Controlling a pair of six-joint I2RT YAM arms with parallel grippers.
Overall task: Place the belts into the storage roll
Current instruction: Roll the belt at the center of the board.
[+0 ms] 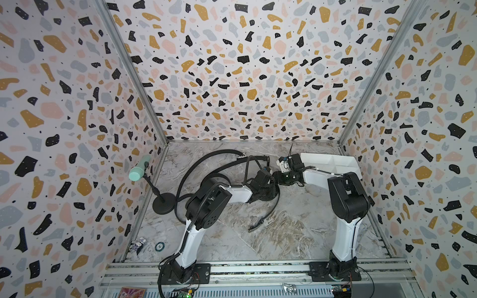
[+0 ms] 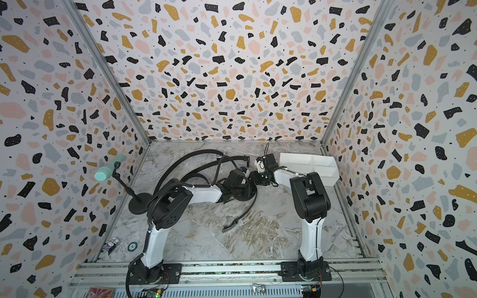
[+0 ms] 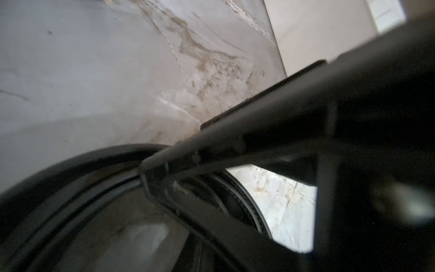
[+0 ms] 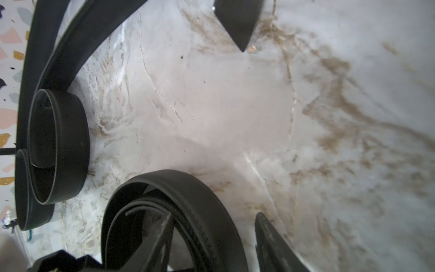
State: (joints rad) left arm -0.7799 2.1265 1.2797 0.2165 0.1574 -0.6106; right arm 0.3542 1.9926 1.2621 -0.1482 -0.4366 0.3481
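Right gripper (image 4: 250, 131) jaws apart, empty; left gripper (image 1: 264, 184) unclear, can't tell. Belt coil (image 4: 179, 181) just beside my fingertip; a nudge could uncurl it.

Curled black belt (image 3: 70, 174) — dark claw finger (image 3: 247, 127) across — marble tabletop (image 3: 106, 70)

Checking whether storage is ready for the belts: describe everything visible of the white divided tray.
The storage roll is a white, plastic-looking rectangular tray with low walls and inner dividers. It lies flat on the marble table at the far right corner, near the wall. Its visible compartments hold no belt; the right arm hides its near side.
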